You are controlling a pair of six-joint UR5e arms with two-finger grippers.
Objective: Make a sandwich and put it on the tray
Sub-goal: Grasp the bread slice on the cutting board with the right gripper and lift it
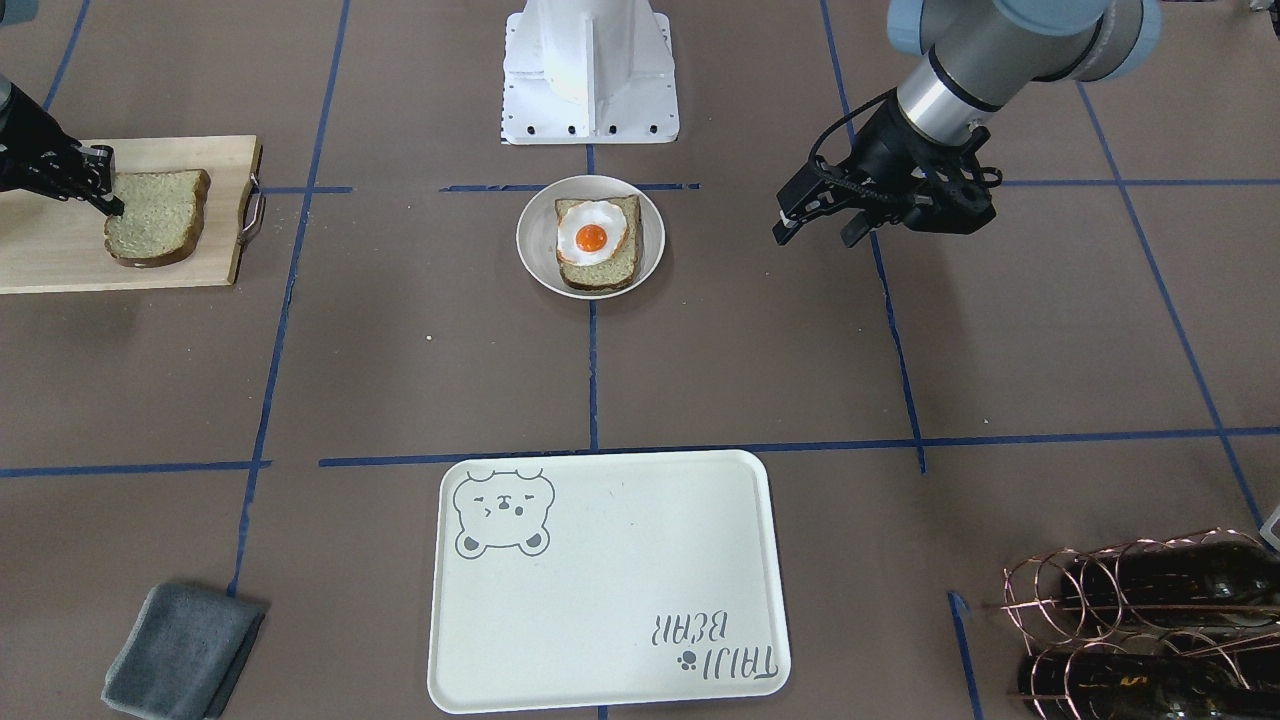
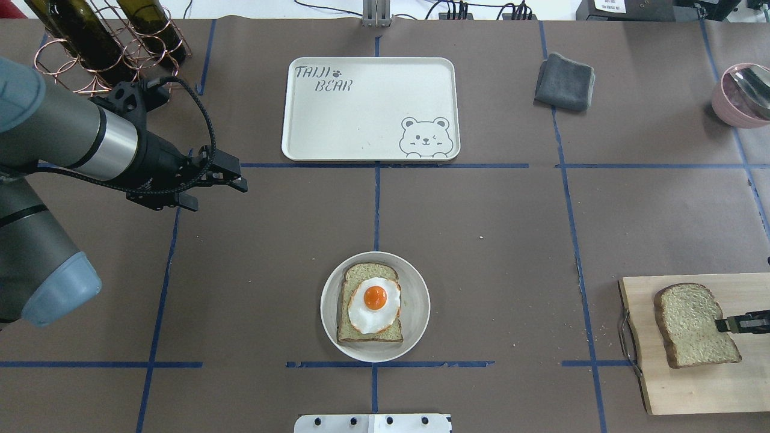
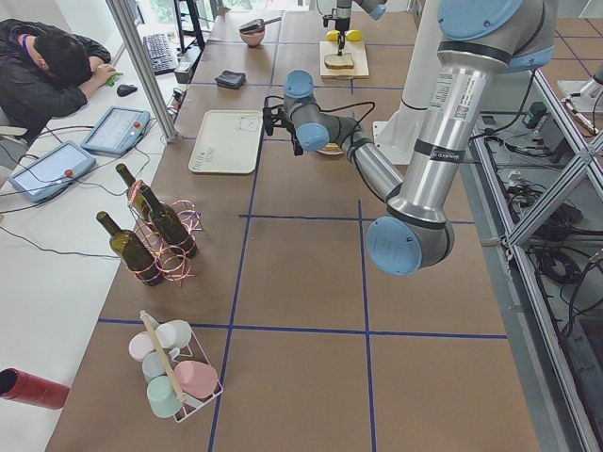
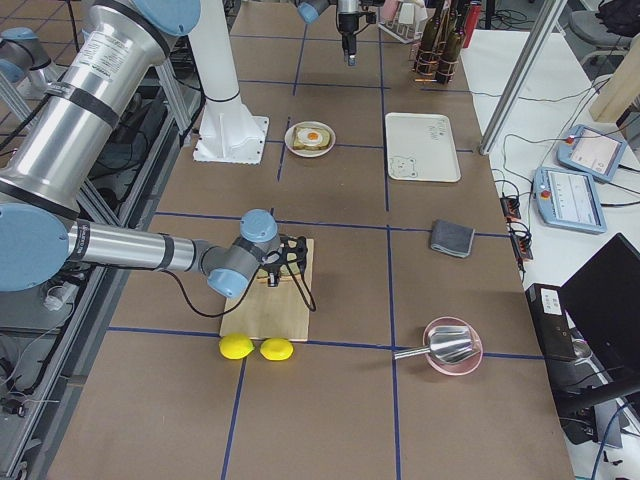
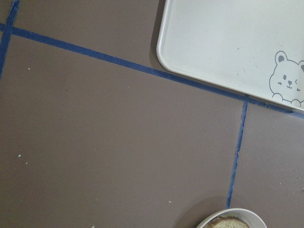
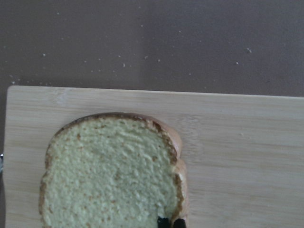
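The right tool (image 2: 722, 325) points down at the loose bread slice (image 2: 686, 325), its fingers (image 6: 163, 222) drawn almost together and nipping the brown crust at one edge. That slice lies flat on the wooden cutting board (image 2: 692, 391) at the robot's right end of the worktop (image 2: 271, 270). The left tool (image 1: 815, 238) hangs over bare worktop with its fingers spread and nothing between them, near one corner of the tray (image 2: 361, 108) (the cream one with the bear face and the "TAIJI BEAR" lettering). The tray sits across the worktop from the robot's base. Between base and tray, in the middle, a round white plate (image 2: 415, 282) holds the other bread slice (image 2: 361, 329) with the fried egg (image 2: 374, 304) lying on it, yolk up. The two slices are well apart. A folded grey cloth (image 2: 564, 81) lies near the tray on the robot's right, a wire rack of dark bottles (image 2: 96, 54) stands beyond the left tool, a pink bowl (image 2: 737, 102) sits at the far right, and two lemons (image 4: 255, 347) rest just off the board's end.
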